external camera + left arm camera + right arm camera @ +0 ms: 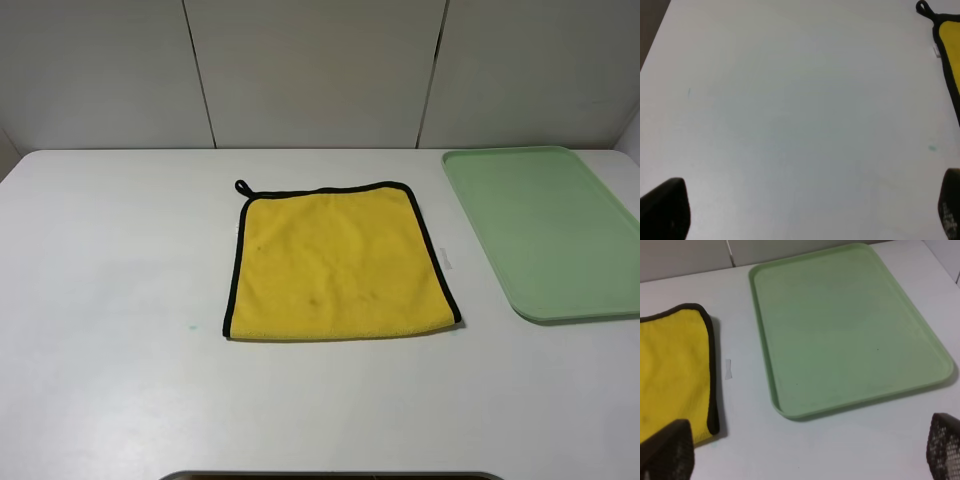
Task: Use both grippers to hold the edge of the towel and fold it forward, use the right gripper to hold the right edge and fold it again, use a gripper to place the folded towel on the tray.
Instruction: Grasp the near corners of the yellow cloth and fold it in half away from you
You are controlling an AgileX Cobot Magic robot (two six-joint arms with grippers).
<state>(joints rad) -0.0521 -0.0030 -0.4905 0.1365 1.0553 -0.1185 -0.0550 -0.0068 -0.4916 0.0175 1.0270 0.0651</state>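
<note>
Towel [340, 262] flat on desk [110, 300], tray [545, 230] at its 3 o'clock. Only wrist views show left gripper [807, 207], right gripper [806, 447] — both wide.

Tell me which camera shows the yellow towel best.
The exterior high view: the whole towel lies flat, every edge and its corner loop visible. The left wrist view catches only one edge strip with the loop; the right wrist view shows one side.

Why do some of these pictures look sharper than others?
Exterior high view: even, soft light, the towel and tray crisp, barely any shadow. Left wrist view: hazy overall; fingertips of the left gripper dark and out of focus. Right wrist view: tray sharp, fingertips of the right gripper blurred likewise.
</note>
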